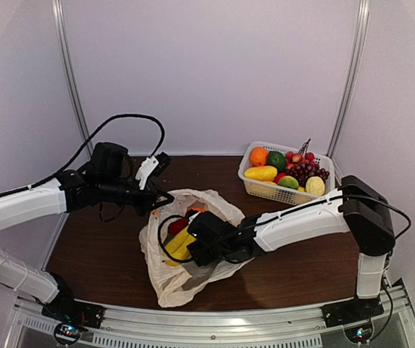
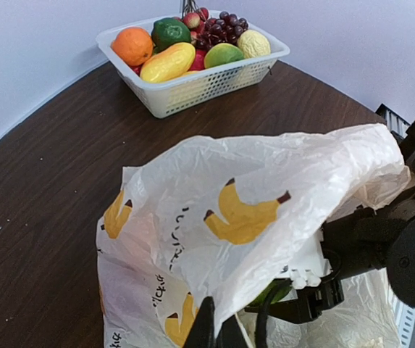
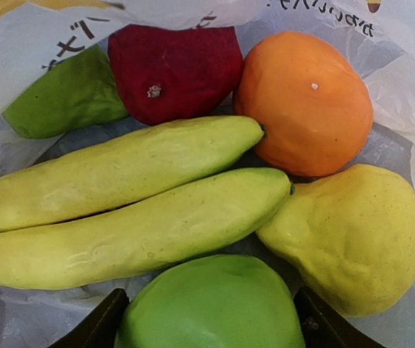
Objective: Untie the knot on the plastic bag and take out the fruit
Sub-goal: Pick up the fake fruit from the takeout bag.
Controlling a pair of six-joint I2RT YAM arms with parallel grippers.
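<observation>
Dark brown table (image 1: 98,250), white walls (image 1: 214,72); plastic bag (image 1: 174,284) centre.

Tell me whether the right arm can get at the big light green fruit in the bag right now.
Probably yes. The left gripper holds the plastic bag up by its edge, and the right gripper is inside, its jaws closed on the light green fruit, nothing covering it.

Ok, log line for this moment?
plastic bag: mouth open | left fingers: shut on bag rim | right fingers: shut on green fruit inside bag
</observation>
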